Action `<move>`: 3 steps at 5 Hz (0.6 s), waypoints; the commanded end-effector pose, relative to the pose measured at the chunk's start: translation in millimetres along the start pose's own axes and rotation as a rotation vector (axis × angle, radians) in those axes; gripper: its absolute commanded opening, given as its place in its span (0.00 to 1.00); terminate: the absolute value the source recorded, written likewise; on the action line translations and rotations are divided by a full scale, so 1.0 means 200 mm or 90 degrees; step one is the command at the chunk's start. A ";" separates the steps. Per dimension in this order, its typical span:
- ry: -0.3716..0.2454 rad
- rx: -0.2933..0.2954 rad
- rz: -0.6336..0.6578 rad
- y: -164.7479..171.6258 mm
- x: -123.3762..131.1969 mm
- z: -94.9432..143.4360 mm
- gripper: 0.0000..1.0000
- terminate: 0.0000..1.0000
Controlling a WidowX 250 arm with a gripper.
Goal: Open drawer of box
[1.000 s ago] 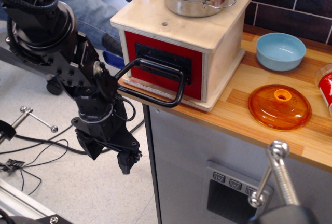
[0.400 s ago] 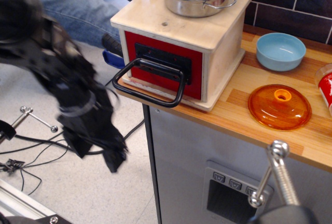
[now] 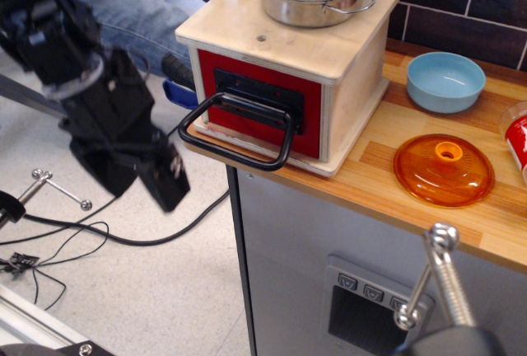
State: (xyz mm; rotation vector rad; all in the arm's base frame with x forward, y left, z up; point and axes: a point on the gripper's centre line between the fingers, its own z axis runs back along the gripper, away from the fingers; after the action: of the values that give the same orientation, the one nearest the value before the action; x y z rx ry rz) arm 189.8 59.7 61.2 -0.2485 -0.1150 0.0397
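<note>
The pale plywood box (image 3: 350, 76) stands on the wooden counter's left end, with a small hole in its top. Its drawer (image 3: 311, 117) has a glossy red front that sits flush with the box face. A large black loop handle (image 3: 235, 148) sticks out from it past the counter's edge. My gripper (image 3: 165, 181) hangs off the counter, left of and a little below the handle, apart from it. It is motion-blurred, so I cannot tell how its jaws stand. Nothing shows in it.
A steel pot (image 3: 315, 2) with red and green toy vegetables sits on the box. A blue bowl (image 3: 445, 81), an orange lid (image 3: 444, 169) and a red item (image 3: 520, 143) lie on the counter (image 3: 412, 208). Below is a grey cabinet (image 3: 280, 257). A metal rod (image 3: 445, 278) stands front right. Cables (image 3: 107, 236) cross the floor.
My arm has swung up and to the left, lifting the gripper from low beside the cabinet to near the handle's height. The drawer and box have not moved.
</note>
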 end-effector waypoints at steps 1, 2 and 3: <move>-0.062 -0.012 0.027 -0.07 0.23 0.14 1.00 0.00; -0.114 0.042 0.034 -0.12 0.27 0.06 1.00 0.00; -0.119 0.085 0.057 -0.14 0.29 -0.06 1.00 0.00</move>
State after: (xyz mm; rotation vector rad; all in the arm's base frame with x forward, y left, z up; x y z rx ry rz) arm 246.7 27.0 53.4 -0.1084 -0.2455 0.1751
